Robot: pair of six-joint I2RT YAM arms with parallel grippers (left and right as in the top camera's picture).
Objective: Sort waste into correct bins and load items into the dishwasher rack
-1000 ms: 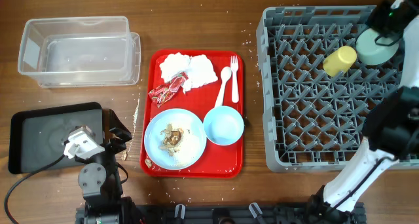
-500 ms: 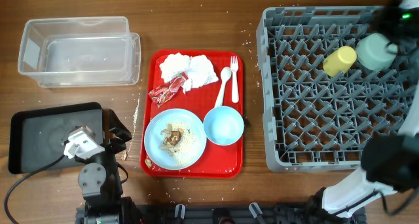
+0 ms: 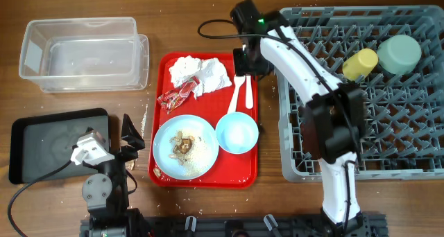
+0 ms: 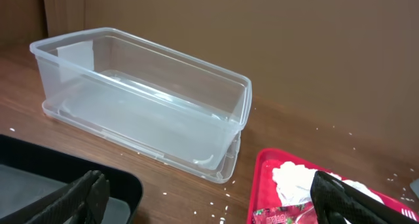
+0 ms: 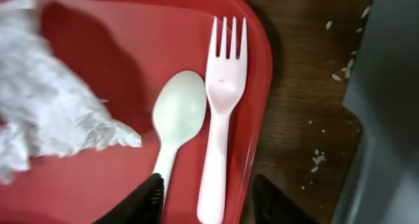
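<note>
Over red tray [image 5: 163,40], right pincer [image 5: 208,188] gapes empty astride fork [image 5: 222,86], handle end cropped; left pincer [image 4: 209,183] wide, empty.

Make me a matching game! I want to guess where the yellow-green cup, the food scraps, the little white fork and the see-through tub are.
Things:
1. yellow-green cup
2. food scraps
3. fork
4. clear tub

Places:
A. on the light blue plate
B. on the red tray, beside the spoon
C. on the wooden table, left of the red tray
D. in the grey rack

Pairs: 1-D, 2-A, 3-B, 4-C
</note>
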